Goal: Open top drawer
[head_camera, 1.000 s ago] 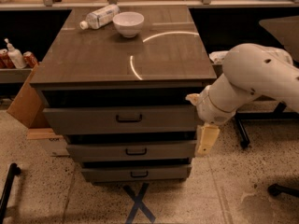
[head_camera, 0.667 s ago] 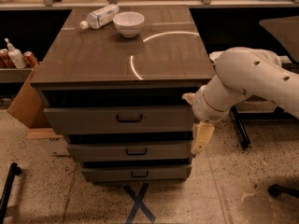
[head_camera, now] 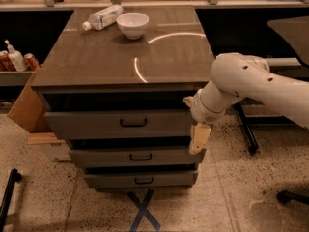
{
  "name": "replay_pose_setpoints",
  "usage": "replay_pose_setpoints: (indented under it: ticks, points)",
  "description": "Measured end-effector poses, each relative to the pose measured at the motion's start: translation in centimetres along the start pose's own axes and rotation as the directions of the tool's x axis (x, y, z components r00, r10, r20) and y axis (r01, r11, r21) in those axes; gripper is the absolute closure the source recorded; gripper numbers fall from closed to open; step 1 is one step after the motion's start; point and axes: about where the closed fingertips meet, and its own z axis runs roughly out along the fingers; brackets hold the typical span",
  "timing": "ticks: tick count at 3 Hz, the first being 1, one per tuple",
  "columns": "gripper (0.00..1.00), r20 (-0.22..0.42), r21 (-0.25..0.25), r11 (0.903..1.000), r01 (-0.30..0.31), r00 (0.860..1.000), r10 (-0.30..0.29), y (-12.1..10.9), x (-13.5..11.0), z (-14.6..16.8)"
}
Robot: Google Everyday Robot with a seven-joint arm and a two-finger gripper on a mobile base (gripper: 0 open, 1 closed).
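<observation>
So, the gripper hangs pointing down at the right end of the cabinet front, just beside the top drawer, near its lower right corner. It's spread wide open. The drawer sits right under the cabinet top, with a dark gap above its front.

On the cabinet top, toward its rear, stood a bowl, with a bottle lying just left of it. Below the top sat the top drawer, above two lower drawers. The gripper hung at the cabinet's front right corner, beside the top drawer's right end. A cardboard box stood left of the cabinet; a taped cross lay on the floor before it.
</observation>
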Motion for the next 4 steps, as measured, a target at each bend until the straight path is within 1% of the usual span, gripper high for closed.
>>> replay_pose_setpoints:
  ticks: [1, 2, 3, 4]
  points:
    - [0.00, -0.005, -0.009, 0.9999, -0.011, 1.000, 0.011, -1.0, 0.2, 1.9]
    - [0.17, -0.005, -0.030, 0.9995, -0.011, 1.000, 0.011, -1.3, 0.2, 3.7]
    - [0.39, 0.002, -0.032, 0.9995, -0.007, 1.000, 0.007, 0.0, 0.1, 3.7]
    - [0.62, 0.013, -0.028, 0.9996, -0.005, 1.000, 0.005, 2.2, 0.1, 2.5]
